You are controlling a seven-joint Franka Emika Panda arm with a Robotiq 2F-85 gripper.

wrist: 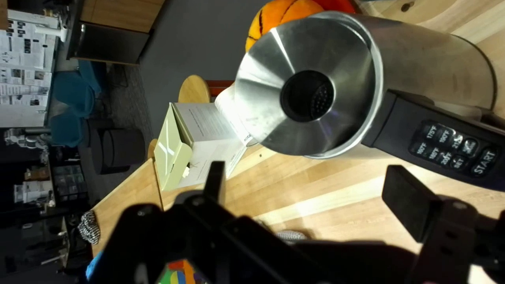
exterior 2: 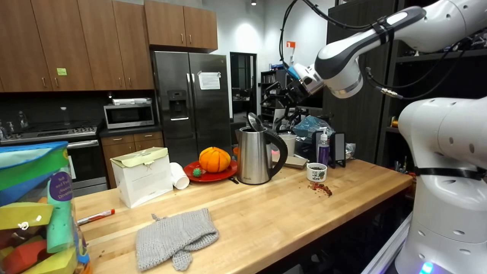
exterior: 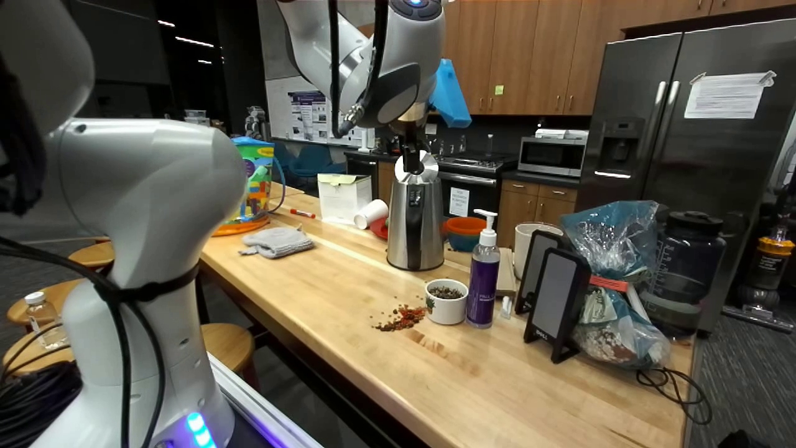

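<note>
Black fingers (wrist: 408,201) spread wide, the gripper (wrist: 309,187) hovers empty near the raised lid (wrist: 260,100) of the steel kettle (wrist: 430,59).

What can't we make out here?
Electric kettle interior: hidden by its lid, wrist view.
Gray knitted cloth: mostly behind the gripper, wrist view.
Toy-block bag: cut off by the left edge in an exterior view.
Fridge note: text too small in both exterior views.
</note>
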